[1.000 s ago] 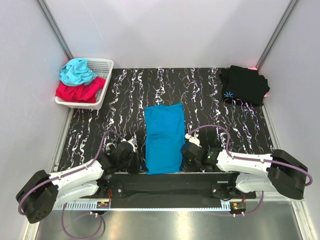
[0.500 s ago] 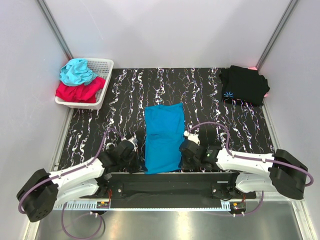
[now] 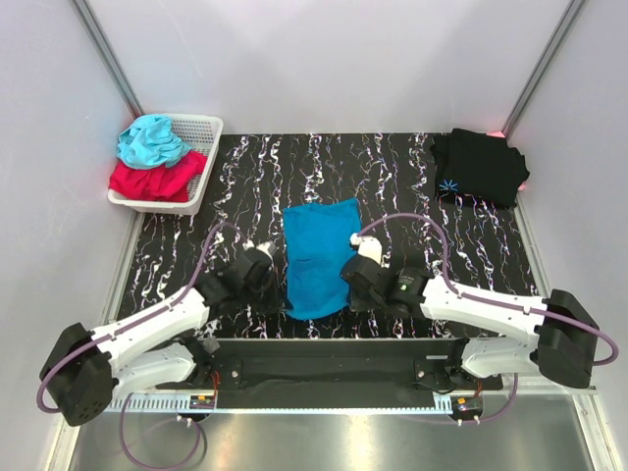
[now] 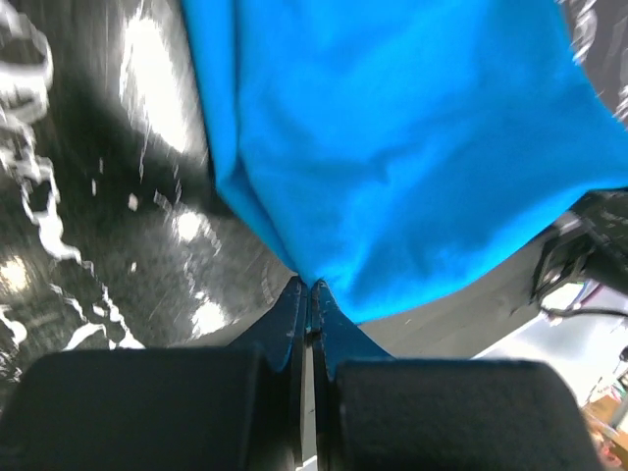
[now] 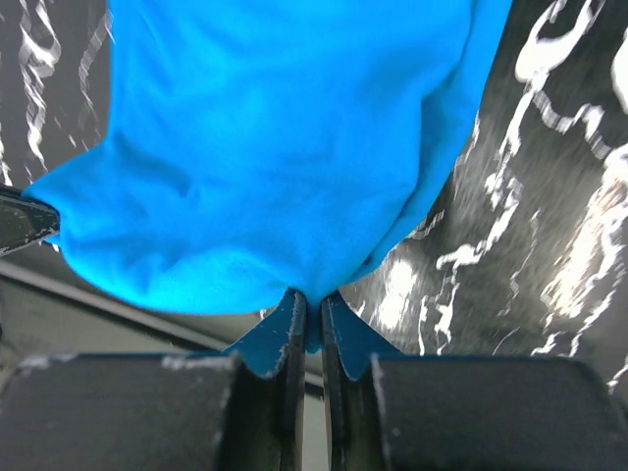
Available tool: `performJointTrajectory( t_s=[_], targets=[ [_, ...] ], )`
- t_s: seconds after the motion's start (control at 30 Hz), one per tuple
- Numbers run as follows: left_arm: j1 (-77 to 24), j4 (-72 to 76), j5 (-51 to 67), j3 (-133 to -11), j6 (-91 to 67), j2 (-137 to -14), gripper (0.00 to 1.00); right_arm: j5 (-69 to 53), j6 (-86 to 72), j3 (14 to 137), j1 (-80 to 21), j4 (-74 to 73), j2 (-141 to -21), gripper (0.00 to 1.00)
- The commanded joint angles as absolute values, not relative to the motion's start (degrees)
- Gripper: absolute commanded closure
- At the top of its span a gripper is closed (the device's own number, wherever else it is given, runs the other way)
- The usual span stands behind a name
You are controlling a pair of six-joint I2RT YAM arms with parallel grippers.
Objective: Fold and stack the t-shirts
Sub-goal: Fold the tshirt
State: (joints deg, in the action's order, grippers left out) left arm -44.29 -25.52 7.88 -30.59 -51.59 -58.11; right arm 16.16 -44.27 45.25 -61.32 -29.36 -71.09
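Step in hand: by my judgement, the crosswise fold, with the near end of the blue t-shirt (image 3: 319, 257) to be carried over onto its far end.
Blue t-shirt: a long narrow strip in the middle of the table (image 3: 412, 196), running away from the arms. Its near end is raised off the surface and sags a little between the two grips.
Left hand (image 4: 306, 294): clenched on the near left corner of the hem, with the cloth caught right at the fingertips.
Right hand (image 5: 312, 304): clenched on the near right corner, with a small tuck of blue cloth between its fingers.
Layers held: I cannot tell whether each pinch has every layer of the strip.
Black t-shirt (image 3: 479, 167): folded at the far right corner, well apart, starburst print upward.
Basket (image 3: 201, 137): far left, holding turquoise and red garments.
Doing it well: move both hands forward at one height and one pace so the hem runs straight. Hold them apart enough to take out the sag. Lay the hem square on the far edge, then lower it before letting go.
Risk: the pinches are shallow, so a quick pull could slip a corner free or skew the fold.
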Motion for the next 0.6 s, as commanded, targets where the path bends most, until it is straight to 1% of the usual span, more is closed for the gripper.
performJointTrajectory(
  t_s=[0.0,0.1,0.37,0.57],
  targets=[
    [-43.2,-27.3,3.4,-37.1,-48.2,-59.3,1.0,23.6,-40.4,51.7,-60.9,-32.4,-72.7,1.0],
    [-42.5,-29.3,0.7,-40.9,-46.9,-60.8,1.0,25.1,-38.2,54.5,-59.3,-33.2,-73.9,1.0],
    [-37.8,-32.1,-4.6,-52.5,-42.5,-68.4,1.0,26.1,-29.5,61.3,-49.4,-32.8,-78.0,1.0],
    [-33.1,-32.0,-4.7,-62.9,-39.4,-79.3,1.0,23.6,-23.1,67.6,-44.1,-29.1,-84.5,1.0]
  ],
)
